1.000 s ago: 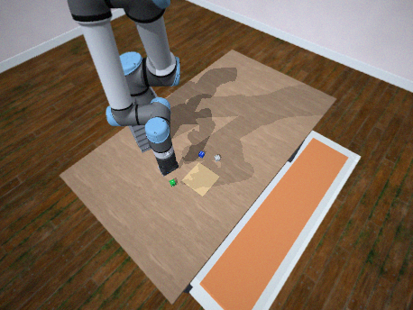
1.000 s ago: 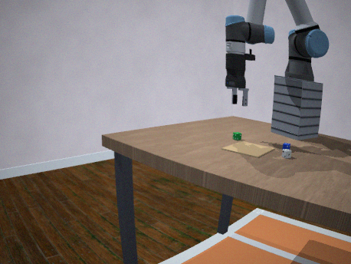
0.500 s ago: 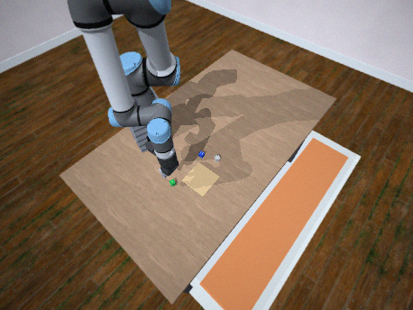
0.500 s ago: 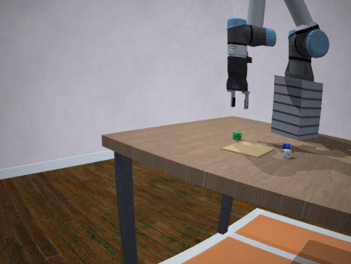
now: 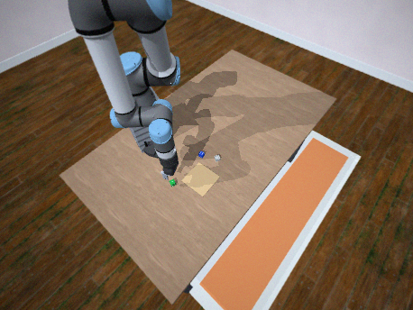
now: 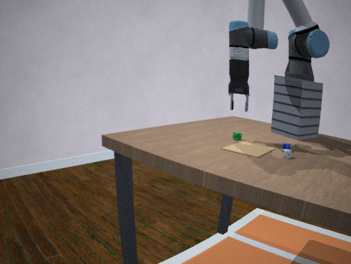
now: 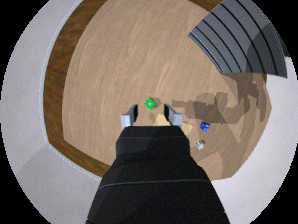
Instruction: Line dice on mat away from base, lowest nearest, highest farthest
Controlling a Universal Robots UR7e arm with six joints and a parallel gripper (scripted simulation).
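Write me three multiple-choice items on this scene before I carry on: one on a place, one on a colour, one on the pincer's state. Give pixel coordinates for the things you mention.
1. Where is the green die (image 5: pixel 172 182) (image 6: pixel 237 136) (image 7: pixel 150 103)?
A) On the mat (image 5: pixel 201 179) (image 6: pixel 248 149)
B) On the table (image 5: pixel 135 203) (image 6: pixel 172 146) (image 7: pixel 105 100), off the mat
C) In the pincer (image 5: pixel 169 177) (image 6: pixel 239 110) (image 7: pixel 150 109)

2. Which colour is the die nearest the white die (image 5: pixel 217 158) (image 6: pixel 287 153) (image 7: pixel 200 145)?
A) Blue
B) Green
C) Red

3. How does the pincer stand?
A) Shut on a die
B) Shut and empty
C) Open and empty

1 B: bare table shows between it and the mat in the top view.
2 A: the blue die (image 5: pixel 201 154) (image 6: pixel 287 146) (image 7: pixel 205 126) lies closest in the top view.
3 C: its fingers stand apart above the table, nothing between them in the exterior view.

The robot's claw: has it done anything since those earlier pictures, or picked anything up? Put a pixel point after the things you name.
The gripper (image 5: pixel 167 176) (image 6: pixel 239 110) (image 7: pixel 150 109) has come down closer to the table (image 5: pixel 135 216) (image 6: pixel 172 147) (image 7: pixel 105 75) and turned about its upright axis. Nothing was taken hold of or let go; its fingers stand open. The green die (image 5: pixel 172 182) (image 6: pixel 237 136) (image 7: pixel 150 103), blue die (image 5: pixel 201 154) (image 6: pixel 287 146) (image 7: pixel 205 126), white die (image 5: pixel 217 158) (image 6: pixel 287 154) (image 7: pixel 200 145) and mat (image 5: pixel 200 180) (image 6: pixel 249 150) (image 7: pixel 161 120) stayed put.
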